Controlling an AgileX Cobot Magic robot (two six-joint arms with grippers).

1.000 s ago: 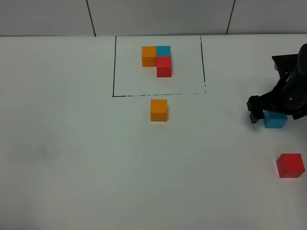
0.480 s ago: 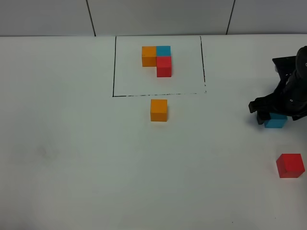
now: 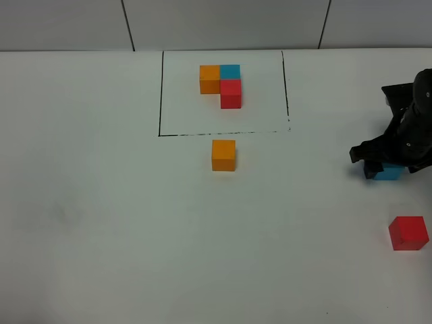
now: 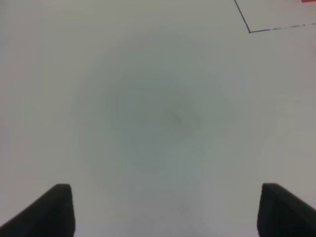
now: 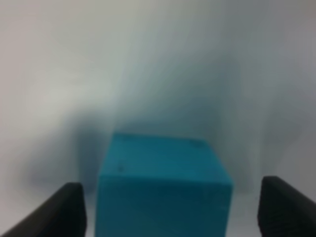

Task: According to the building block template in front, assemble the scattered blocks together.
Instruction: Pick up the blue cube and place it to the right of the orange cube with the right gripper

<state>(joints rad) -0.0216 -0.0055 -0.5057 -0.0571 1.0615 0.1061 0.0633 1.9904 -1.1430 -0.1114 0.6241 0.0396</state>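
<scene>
The building block template (image 3: 221, 84), an orange, blue and red L of cubes, lies inside the black drawn rectangle (image 3: 160, 94) at the back. Of the scattered blocks, the orange one (image 3: 223, 154) sits just in front of the rectangle. The red one (image 3: 408, 233) is at the front right. The teal-blue one (image 3: 389, 173) lies at the right edge, under my right gripper (image 3: 383, 163). In the right wrist view that cube (image 5: 163, 187) stands between the fingers (image 5: 69, 210) of my right gripper (image 5: 173, 210), with a narrow gap on each side. My left gripper (image 4: 163, 210) is open over bare table.
The white table top (image 3: 101, 202) stretches left and forward of the blocks. A grey panelled wall (image 3: 223, 23) runs along the back. A corner of the drawn rectangle (image 4: 250, 31) shows in the left wrist view.
My right gripper's fingers have drawn closer together around the teal-blue cube, and the arm now covers more of it. The other blocks have not moved.
</scene>
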